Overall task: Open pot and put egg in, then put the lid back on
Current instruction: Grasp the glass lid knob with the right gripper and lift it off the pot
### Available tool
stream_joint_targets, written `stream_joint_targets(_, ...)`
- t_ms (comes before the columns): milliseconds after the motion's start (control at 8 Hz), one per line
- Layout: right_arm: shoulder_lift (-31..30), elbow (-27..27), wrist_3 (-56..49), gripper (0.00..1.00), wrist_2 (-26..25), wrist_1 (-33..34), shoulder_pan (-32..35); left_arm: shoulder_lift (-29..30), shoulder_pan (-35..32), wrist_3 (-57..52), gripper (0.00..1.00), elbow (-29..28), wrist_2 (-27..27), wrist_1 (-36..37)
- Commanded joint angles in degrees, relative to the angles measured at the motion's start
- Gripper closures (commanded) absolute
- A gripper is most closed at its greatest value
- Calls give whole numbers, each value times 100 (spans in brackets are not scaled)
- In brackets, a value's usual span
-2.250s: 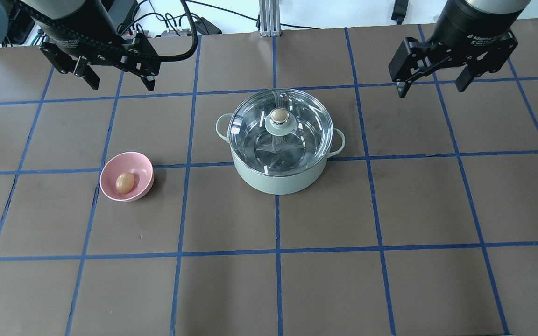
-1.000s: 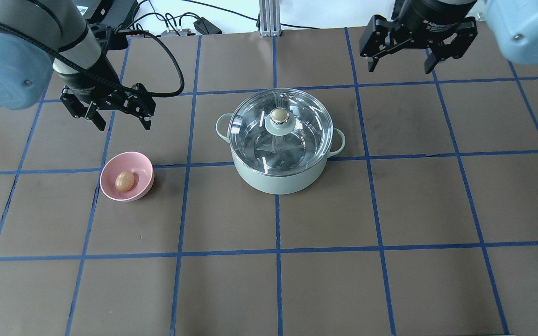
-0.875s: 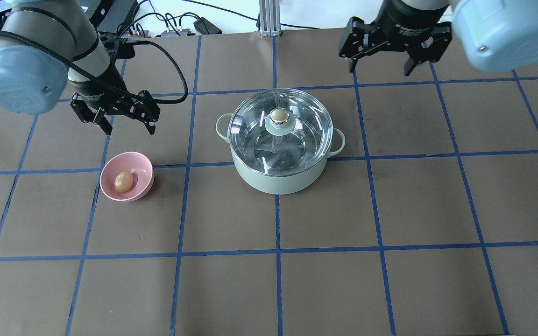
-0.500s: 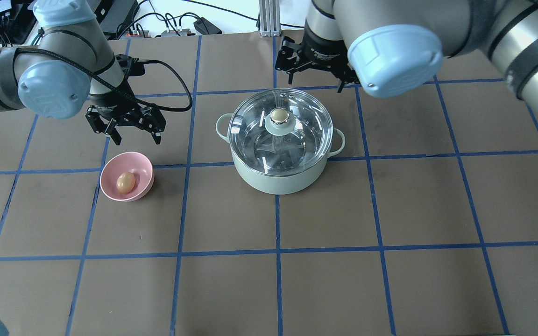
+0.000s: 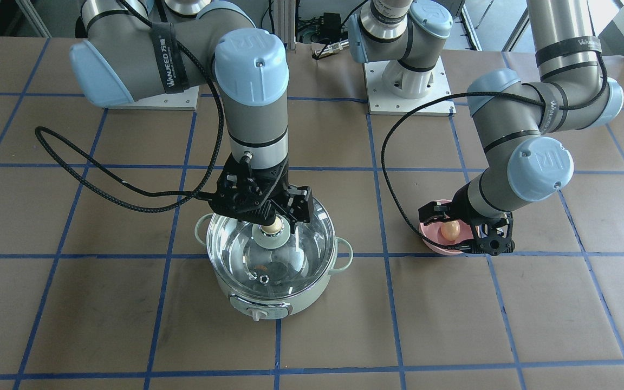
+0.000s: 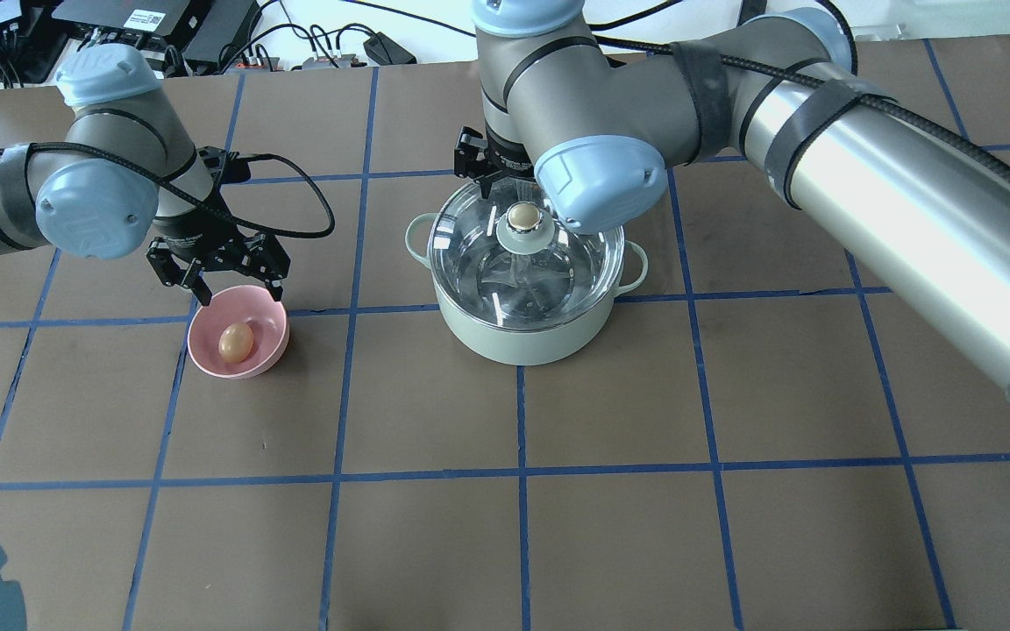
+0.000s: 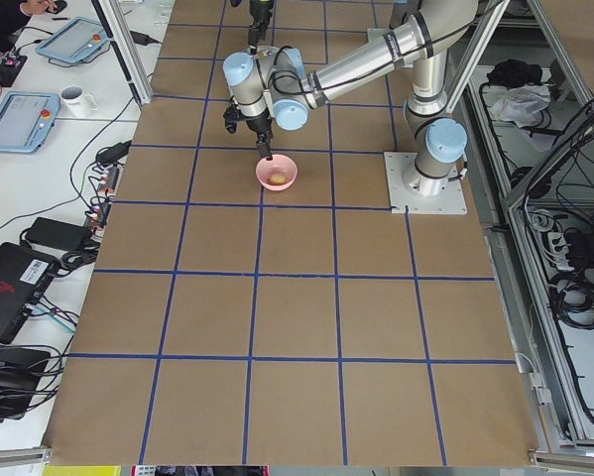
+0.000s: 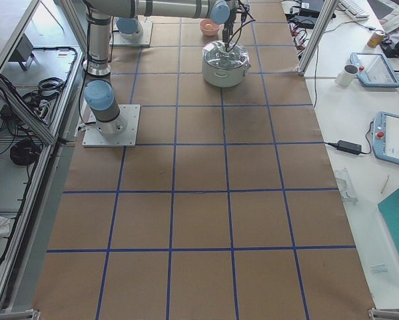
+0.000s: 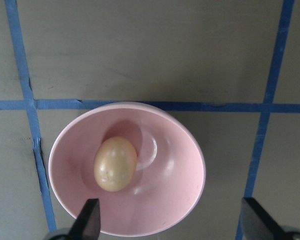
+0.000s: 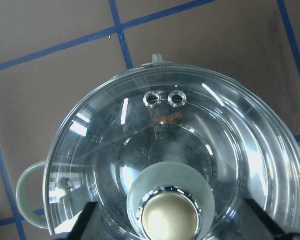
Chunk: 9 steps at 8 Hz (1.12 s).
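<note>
The mint-green pot [image 6: 518, 337] stands mid-table with the glass lid [image 6: 571, 254] on it. The lid's tan knob [image 6: 523, 216] also shows in the right wrist view [image 10: 171, 216]. My right gripper [image 5: 266, 212] is open just above the knob, one finger on each side, not touching it. The egg [image 6: 234, 343] lies in a pink bowl [image 6: 266, 326]. My left gripper [image 6: 216, 279] is open and empty over the bowl's back rim. In the left wrist view the egg [image 9: 114, 164] lies just ahead of the left fingertip [image 9: 89, 221].
The brown table [image 6: 645, 526] carries a blue tape grid. The pot's control knob [image 5: 258, 313] faces away from the robot. The right arm's long forearm [image 6: 908, 219] crosses above the table's right half. Cables [image 6: 330, 53] lie past the back edge.
Both arms have come in from the table's back corners. The left gripper has moved down to the pink bowl. The right gripper has moved left and over the lid knob. Both stayed open.
</note>
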<state>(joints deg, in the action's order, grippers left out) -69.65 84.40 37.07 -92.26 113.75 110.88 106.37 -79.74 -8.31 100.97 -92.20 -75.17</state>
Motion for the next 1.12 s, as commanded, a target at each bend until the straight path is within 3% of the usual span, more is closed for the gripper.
stream_joint_targets(0, 215, 6, 72, 3, -38, 130, 57, 24, 99, -31, 0, 133, 35, 108)
stream_joint_targets(250, 224, 15, 89, 19, -29, 104, 57, 138, 108, -30, 0, 142, 27, 116)
stream_joint_targets(375, 215, 50, 90, 23, -38, 78, 57, 269, 108, -39, 0, 142, 27, 108)
stream_joint_targets(500, 198, 50, 72, 35, -20, 69, 57, 349, 117, -39, 0, 159, -17, 99)
stream_joint_targets(875, 171, 41, 11, 90, 41, 42, 57, 402, 134, -328, 0, 168, -305, 55)
stream_joint_targets(1000, 145, -54, 2, 100, 59, -1, 48, 402, 134, -338, 0, 160, -325, 55)
